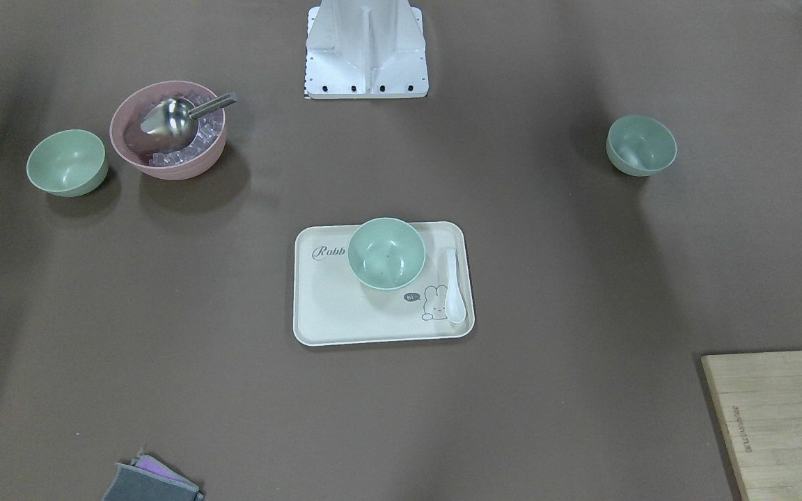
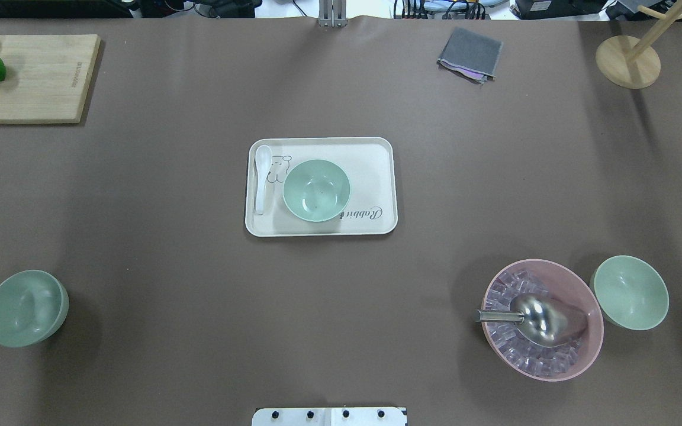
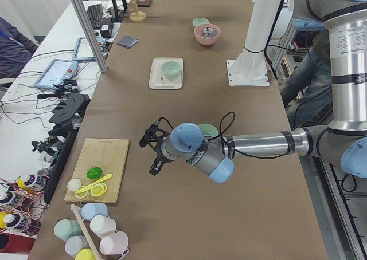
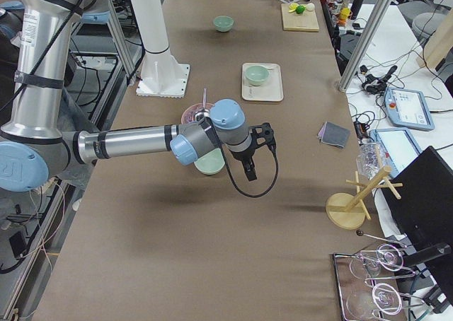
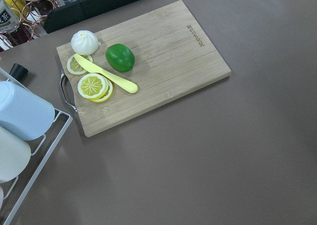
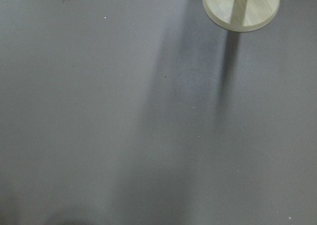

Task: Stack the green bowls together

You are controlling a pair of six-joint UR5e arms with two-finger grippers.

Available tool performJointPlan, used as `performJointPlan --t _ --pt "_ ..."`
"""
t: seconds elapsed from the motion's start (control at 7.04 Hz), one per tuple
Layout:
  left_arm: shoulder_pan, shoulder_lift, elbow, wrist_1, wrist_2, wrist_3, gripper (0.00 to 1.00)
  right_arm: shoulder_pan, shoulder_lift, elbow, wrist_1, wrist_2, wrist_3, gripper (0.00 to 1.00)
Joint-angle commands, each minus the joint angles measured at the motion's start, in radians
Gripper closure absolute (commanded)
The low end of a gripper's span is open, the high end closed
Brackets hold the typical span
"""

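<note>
The green bowls, three small round pale mint-green plastic-looking ones, stand well apart. The middle bowl (image 2: 316, 190) sits on the cream rectangular tray (image 2: 370, 165) mid-table, beside a white spoon (image 2: 262, 177). The left bowl (image 2: 26, 307) stands alone at the near left. The right bowl (image 2: 631, 291) is at the near right, just beside the pink bowl (image 2: 594, 331) of ice. We judge them light, stiff and slippery, best pinched across the rim. The left gripper (image 3: 153, 157) and right gripper (image 4: 251, 169) hang above the table; their jaws are spread
</note>
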Motion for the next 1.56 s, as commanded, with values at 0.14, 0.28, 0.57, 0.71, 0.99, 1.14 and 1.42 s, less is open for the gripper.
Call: performJointPlan --t 0.14,0.28,0.57,0.71,0.99,1.14,1.42 --pt "0.171 0.003 -0.002 -0.067 0.002 -0.32 0.01 -0.167 0.0 0.026 0.033 -0.074 0.311 0.0" --pt "0.246 0.006 -0.039 -0.068 0.06 -0.402 0.02 -0.217 -0.018 0.036 0.034 -0.128 0.368 0.01" --pt "0.44 0.119 -0.17 -0.068 0.229 -0.539 0.02 -0.237 -0.087 0.036 0.106 -0.164 0.369 0.01" --pt "0.507 0.141 -0.188 -0.067 0.296 -0.563 0.03 -0.239 -0.101 0.034 0.128 -0.165 0.369 0.01" --pt "0.633 0.143 -0.191 -0.07 0.405 -0.636 0.11 -0.237 -0.103 0.036 0.128 -0.164 0.369 0.0" --pt "0.674 0.145 -0.191 -0.07 0.435 -0.635 0.18 -0.237 -0.103 0.036 0.129 -0.164 0.369 0.0" --pt "0.716 0.178 -0.189 -0.126 0.435 -0.624 0.26 -0.237 -0.103 0.036 0.129 -0.165 0.368 0.0"
